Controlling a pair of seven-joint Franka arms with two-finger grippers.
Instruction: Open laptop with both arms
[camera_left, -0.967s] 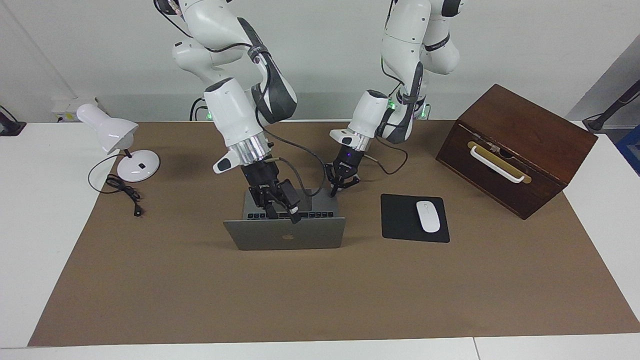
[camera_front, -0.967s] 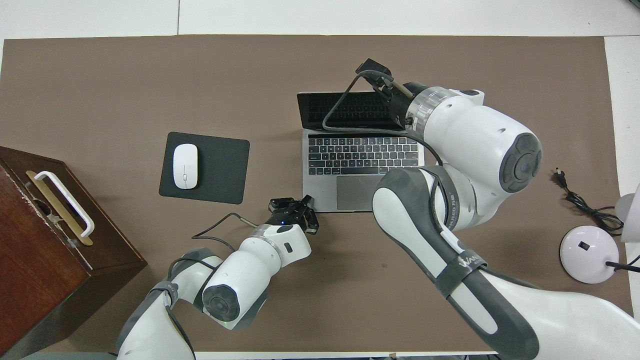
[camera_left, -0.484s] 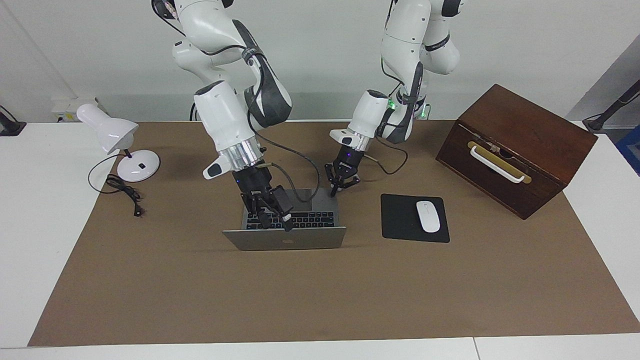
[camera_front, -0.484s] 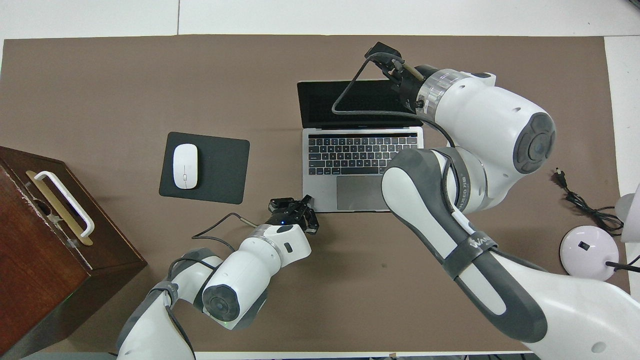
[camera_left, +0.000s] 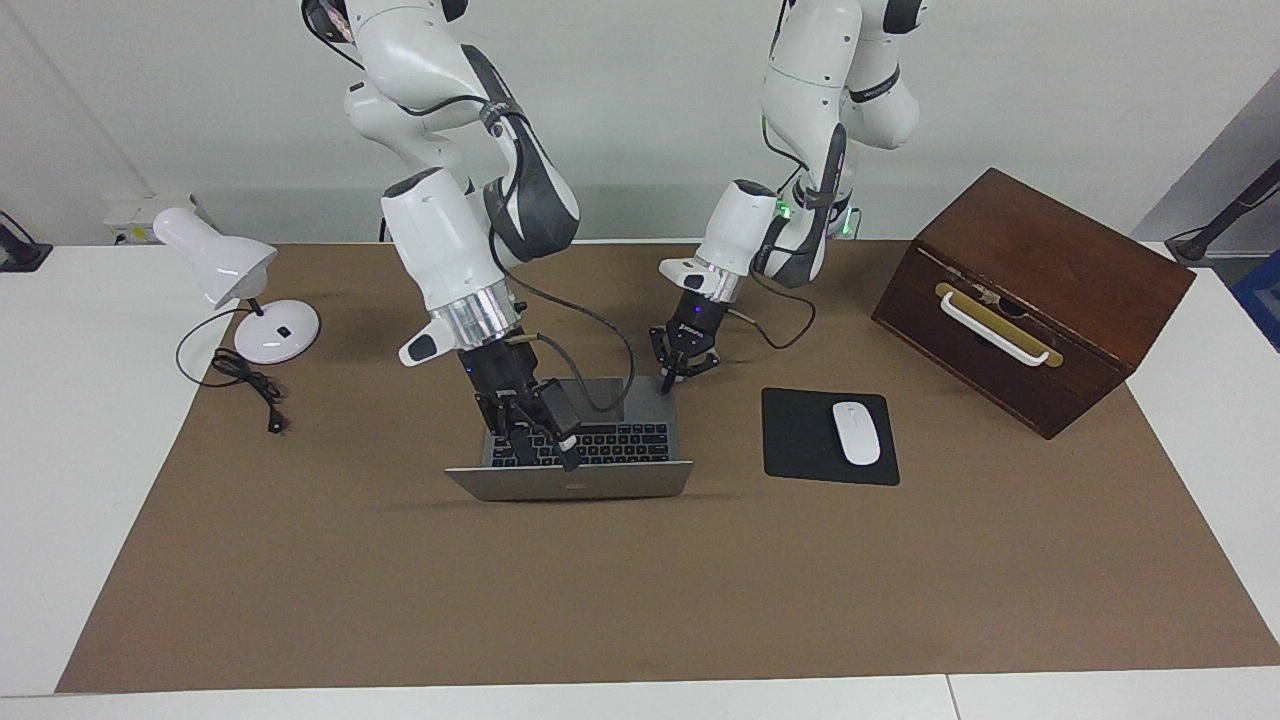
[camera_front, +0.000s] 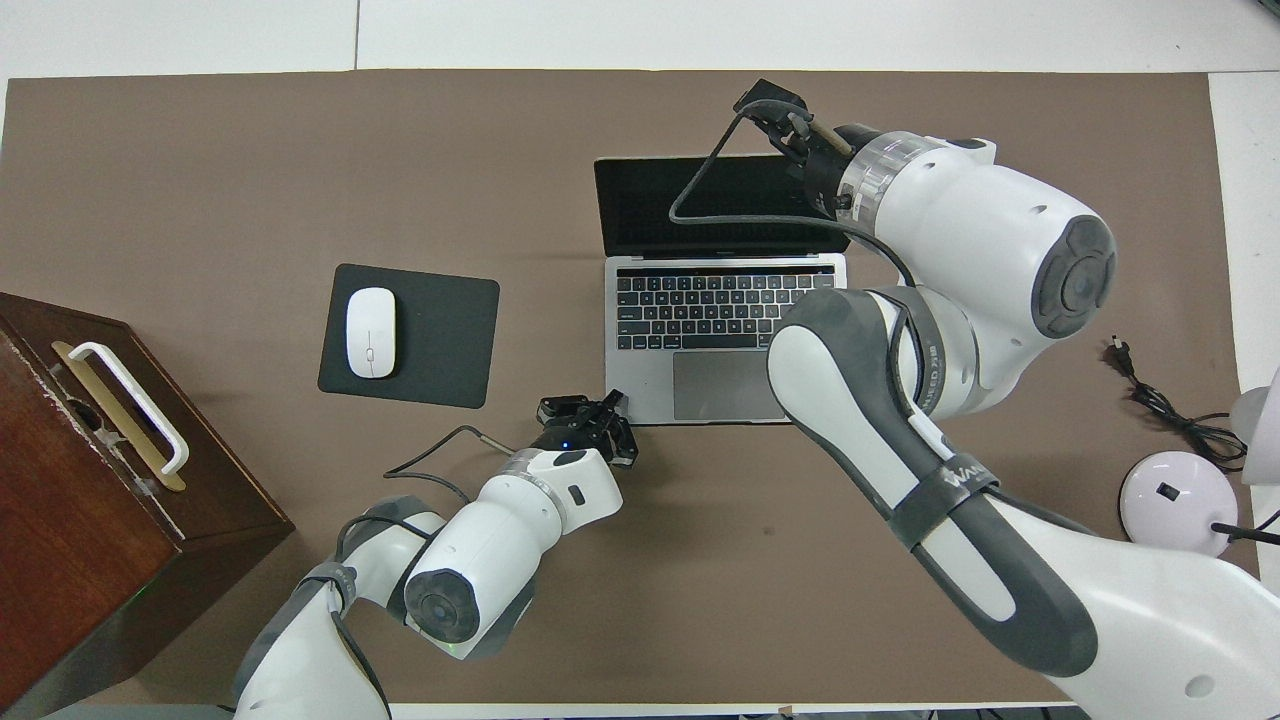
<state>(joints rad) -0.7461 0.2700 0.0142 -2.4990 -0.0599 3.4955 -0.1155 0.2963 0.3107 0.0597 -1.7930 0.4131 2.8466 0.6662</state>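
Brown mat (camera_left: 700, 600) covers the table; laptop (camera_left: 575, 480) sits mid-mat, lid tilted well back, screen facing the robots, hinge line running arm-end to arm-end. Right gripper (camera_left: 535, 435) is at the lid's top edge, toward the right arm's end; can't tell its fingers. Left gripper (camera_left: 675, 368) is fingertips together, at the base corner nearest the robots, apparently pinning it. Looks nearly done. Mouse pad (camera_left: 800, 440) lies beside the laptop, toward the left arm's end.
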